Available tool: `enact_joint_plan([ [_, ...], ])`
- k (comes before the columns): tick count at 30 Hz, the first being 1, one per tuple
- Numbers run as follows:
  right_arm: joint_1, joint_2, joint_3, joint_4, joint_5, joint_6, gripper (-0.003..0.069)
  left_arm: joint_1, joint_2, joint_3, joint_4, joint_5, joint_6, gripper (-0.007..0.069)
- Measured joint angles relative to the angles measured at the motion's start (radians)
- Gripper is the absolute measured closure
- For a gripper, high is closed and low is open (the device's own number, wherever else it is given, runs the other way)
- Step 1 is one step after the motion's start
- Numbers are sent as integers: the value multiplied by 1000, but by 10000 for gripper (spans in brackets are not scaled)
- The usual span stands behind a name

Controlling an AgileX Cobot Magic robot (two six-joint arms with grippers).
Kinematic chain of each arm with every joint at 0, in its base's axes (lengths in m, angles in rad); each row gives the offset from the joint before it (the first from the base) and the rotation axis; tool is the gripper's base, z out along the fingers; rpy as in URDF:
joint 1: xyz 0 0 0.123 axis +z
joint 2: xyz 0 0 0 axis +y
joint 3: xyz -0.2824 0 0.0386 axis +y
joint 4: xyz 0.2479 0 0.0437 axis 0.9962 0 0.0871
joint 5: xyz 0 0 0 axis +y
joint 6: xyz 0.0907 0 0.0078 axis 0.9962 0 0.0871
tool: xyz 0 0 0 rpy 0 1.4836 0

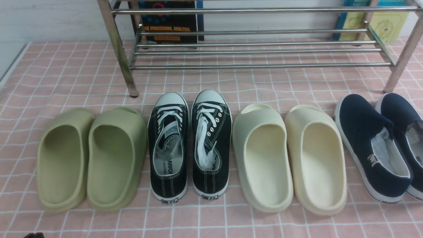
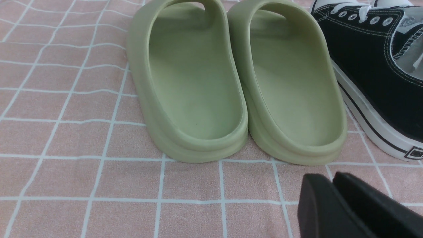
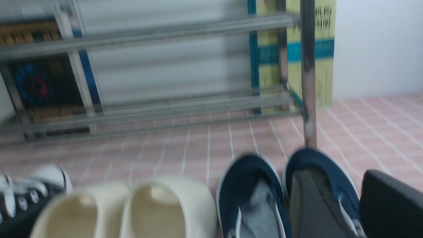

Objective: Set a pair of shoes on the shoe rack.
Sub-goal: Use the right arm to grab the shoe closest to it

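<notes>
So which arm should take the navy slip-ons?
Right. The navy slip-ons lie at the row's right end, directly before the right gripper, fingers open; the left gripper faces the green slides.

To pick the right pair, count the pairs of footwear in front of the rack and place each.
4, in one row in the front view: green slides far left, black lace-up sneakers next, then cream slides, navy slip-ons far right, partly cut off.

front: between my arms, facing shoe rack | left wrist: close on green slides, shared with front | right wrist: low, facing shoe rack
</notes>
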Motion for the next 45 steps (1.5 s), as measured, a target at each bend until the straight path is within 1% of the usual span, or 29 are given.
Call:
enact_joint_plan([
  [1,0,0,0,1,-11,6,423,0,0,0,0,0,0,541],
  [2,0,0,0,4,-56,30,422,0,0,0,0,0,0,541],
  [3,0,0,0,8,-140,77,422,0,0,0,0,0,0,541],
  [5,0,0,0,10,-222,108,422,0,0,0,0,0,0,538],
  [9,0,0,0,-13,-316,114,424,0,0,0,0,0,0,534],
  [10,0,0,0,-16,-319,114,426,0,0,0,0,0,0,533],
  [11,0,6,-7,-47,-330,100,447,0,0,0,0,0,0,533],
  [12,0,6,-9,-51,-330,97,447,0,0,0,0,0,0,533],
  [15,0,76,-85,-111,-327,61,545,0,0,0,-1,0,0,533],
  [16,0,87,-98,-112,-324,61,560,0,0,0,-1,0,0,533],
  [17,0,135,-146,-123,-305,56,620,0,0,0,-1,0,0,533],
  [18,0,173,-190,-125,-281,54,658,0,0,0,-1,0,0,531],
  [19,0,226,-229,-128,-248,54,671,0,0,0,-1,0,0,531],
  [20,0,235,-237,-131,-231,53,672,0,0,0,-1,0,0,531],
  [27,0,655,-547,-137,181,47,663,0,0,0,-1,0,0,526],
  [29,0,711,-591,-138,229,46,663,0,0,0,-1,0,0,524],
  [31,6,845,-676,-138,356,44,663,0,0,0,-1,0,0,519],
  [32,7,845,-684,-138,356,44,663,0,0,0,-1,0,0,519],
  [34,38,1010,-796,-138,534,33,663,0,0,0,-1,0,0,516],
  [35,41,1010,-804,-138,534,33,663,0,0,0,-1,0,0,516],
  [36,73,1099,-863,-137,626,25,662,0,0,0,-1,0,0,515],
  [39,115,1192,-932,-135,710,20,659,0,0,0,-1,0,0,513],
  [40,147,1247,-973,-135,758,20,650,0,0,0,-1,0,0,511],
  [42,179,1294,-1006,-135,800,17,630,0,0,0,-1,0,0,509],
  [44,200,1338,-1034,-139,842,16,585,0,0,0,-1,0,0,505],
  [45,209,1365,-1044,-141,871,9,546,0,0,0,-1,0,0,502],
])
